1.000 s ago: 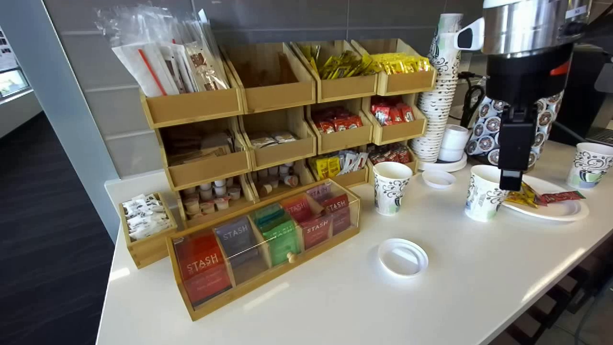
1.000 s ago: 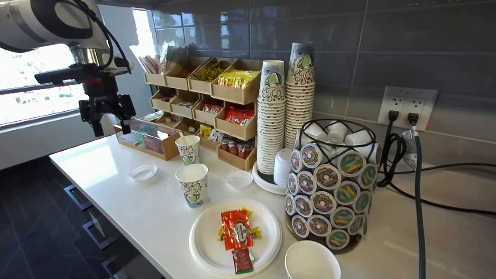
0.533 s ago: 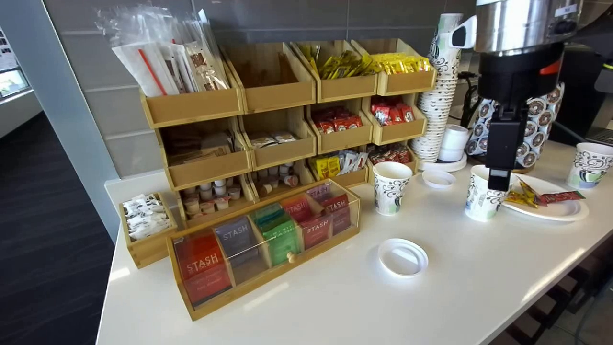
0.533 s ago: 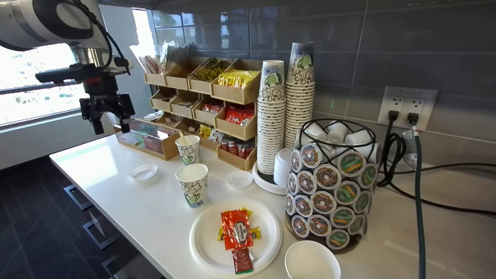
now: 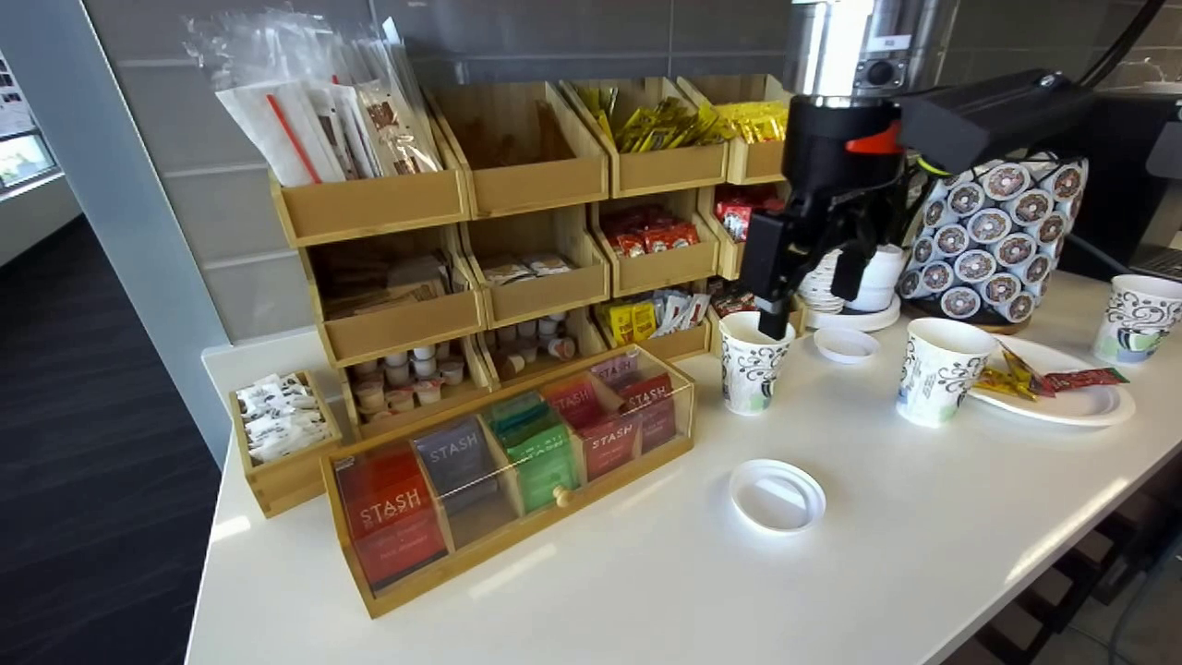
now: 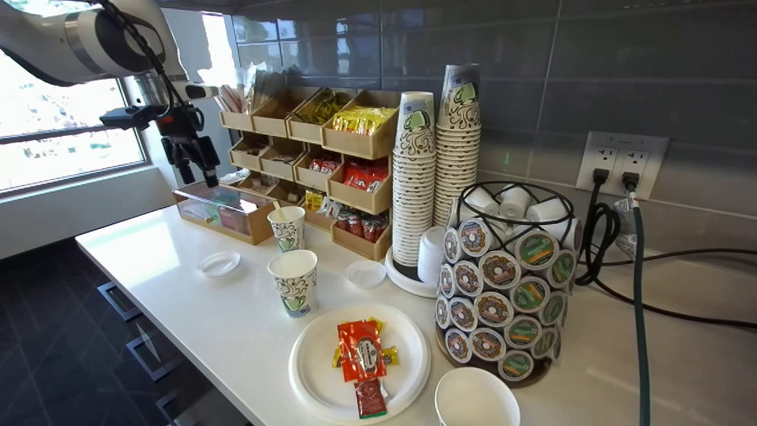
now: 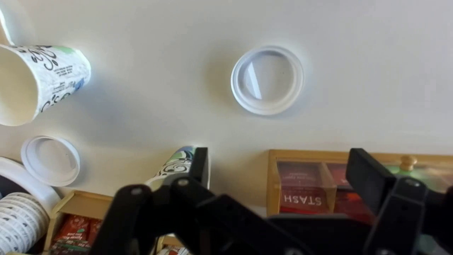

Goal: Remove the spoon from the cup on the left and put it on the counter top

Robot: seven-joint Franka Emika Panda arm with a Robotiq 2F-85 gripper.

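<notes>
In an exterior view: gripper (image 5: 811, 300) hangs in the air by the cup (image 5: 750, 379), fingers (image 5: 774, 319) spread, released. 1 finger overlaps the cup's rim in the picture. The cup stands upright on the counter top (image 5: 628, 582), near the end of the tea box (image 5: 517, 528). A lid (image 5: 777, 497) lies flat nearer the camera. 2nd cup (image 5: 937, 379) is upright just beside the plate (image 5: 1101, 407), 3rd cup (image 5: 1136, 323) past it. Wooden bins (image 5: 536, 185) line the tiled wall (image 5: 554, 46).

In an exterior view: spoon (image 6: 278, 210) sticks up out of the cup, leaning at the rim, lower end hidden inside. Gripper shows over the tea box here, pointing down, clear gap to spoon and cup. Arm (image 6: 89, 44) comes in from upper left. A red packet (image 6: 362, 349) lies over yellow packets (image 6: 389, 356) on the plate. 2nd lid (image 6: 365, 274) is flat between the 2nd cup and the 2 cup stacks (image 6: 414, 204).

Wrist view: 2 fingers well apart at the bottom, end of the tea box in the gap. The finger on the picture's left covers part of the cup; its mouth is mostly hidden, can't make out the spoon from here. 2nd cup at the left edge, both lids on the counter top.
</notes>
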